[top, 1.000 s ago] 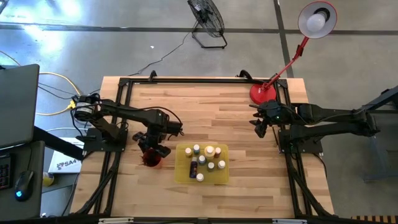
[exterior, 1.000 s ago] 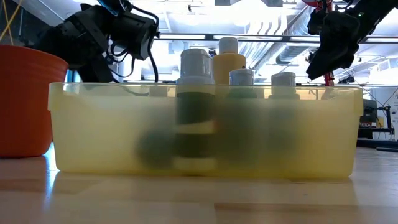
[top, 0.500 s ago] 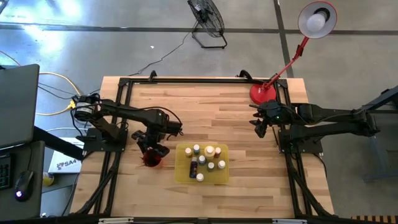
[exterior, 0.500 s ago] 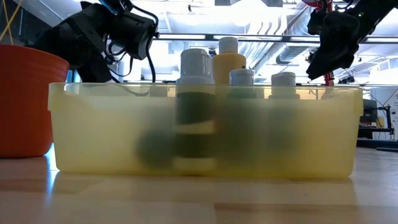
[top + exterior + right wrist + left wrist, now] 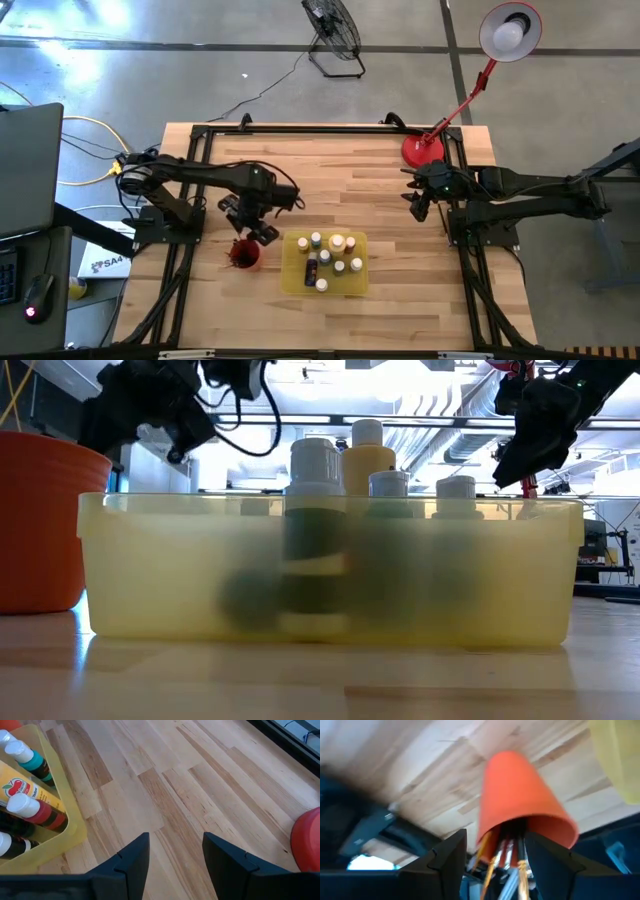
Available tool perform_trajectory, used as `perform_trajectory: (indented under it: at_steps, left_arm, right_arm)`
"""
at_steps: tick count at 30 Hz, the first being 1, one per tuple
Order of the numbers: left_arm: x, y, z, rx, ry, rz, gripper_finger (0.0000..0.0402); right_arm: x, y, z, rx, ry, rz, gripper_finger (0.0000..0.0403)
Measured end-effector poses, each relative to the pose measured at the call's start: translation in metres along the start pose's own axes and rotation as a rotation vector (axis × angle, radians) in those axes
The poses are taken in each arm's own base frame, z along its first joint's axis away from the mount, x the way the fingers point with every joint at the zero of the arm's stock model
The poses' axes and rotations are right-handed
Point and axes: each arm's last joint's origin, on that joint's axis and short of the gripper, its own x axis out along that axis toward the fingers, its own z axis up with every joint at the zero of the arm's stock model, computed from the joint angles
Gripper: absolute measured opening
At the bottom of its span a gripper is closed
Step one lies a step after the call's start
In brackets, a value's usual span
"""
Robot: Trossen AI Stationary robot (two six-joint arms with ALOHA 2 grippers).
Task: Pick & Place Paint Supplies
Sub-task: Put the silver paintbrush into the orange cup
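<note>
1. The left gripper (image 5: 262,222) hangs in the middle left of the high view, just above the red cup (image 5: 243,252). Its fingers are apart and hold nothing.
2. In the left wrist view the red cup (image 5: 520,805) shows between the two dark fingers (image 5: 447,857). Thin paintbrushes (image 5: 506,857) stick out of the cup's mouth, with orange and red handles.
3. The right gripper (image 5: 416,207) floats at the middle right of the high view, well apart from the tray. Its fingers are open too, and there is only bare wood between them in the right wrist view.
4. The yellow tray (image 5: 293,282) sits at the lower middle of the high view, just beside the red cup.
5. The little paint bottles (image 5: 337,243) stand inside the tray, all with pale caps.
6. In the low view the tray (image 5: 150,580) fills the middle of the frame. The bottle caps (image 5: 315,460) poke up over its rim, and one yellowish bottle (image 5: 367,460) stands tallest.
7. In the right wrist view a few bottles (image 5: 30,810) show at the upper left, standing inside the tray corner.
8. A red lamp base (image 5: 421,149) sits on the table near the right arm.
</note>
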Motion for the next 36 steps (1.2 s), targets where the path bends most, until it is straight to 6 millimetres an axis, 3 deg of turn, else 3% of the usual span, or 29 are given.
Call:
perform_trajectory:
  at_steps: [7, 16, 22, 29, 36]
  left_arm:
    - [-0.038, -0.004, -0.010, 0.016, -0.153, 0.045, 0.0196]
    - [-0.107, -0.005, -0.027, 0.145, -0.687, 0.197, 0.0196]
    - [-0.126, 0.010, -0.036, 0.046, -0.985, 0.383, 0.0196]
    - [-0.135, 0.042, -0.028, -0.053, -1.060, 0.532, 0.0196]
    - [-0.142, 0.079, -0.004, -0.085, -0.956, 0.683, 0.0196]
  right_arm:
    - [0.000, 0.000, 0.000, -0.001, 0.000, 0.000, 0.0174]
    - [0.000, 0.000, 0.000, -0.001, -0.001, 0.003, 0.0174]
    - [0.000, 0.000, 0.000, 0.009, 0.003, 0.012, 0.0174]
    - [0.000, 0.003, 0.005, 0.089, -0.041, 0.053, 0.0174]
    - [-0.002, 0.008, 0.018, 0.160, -0.168, 0.113, 0.0174]
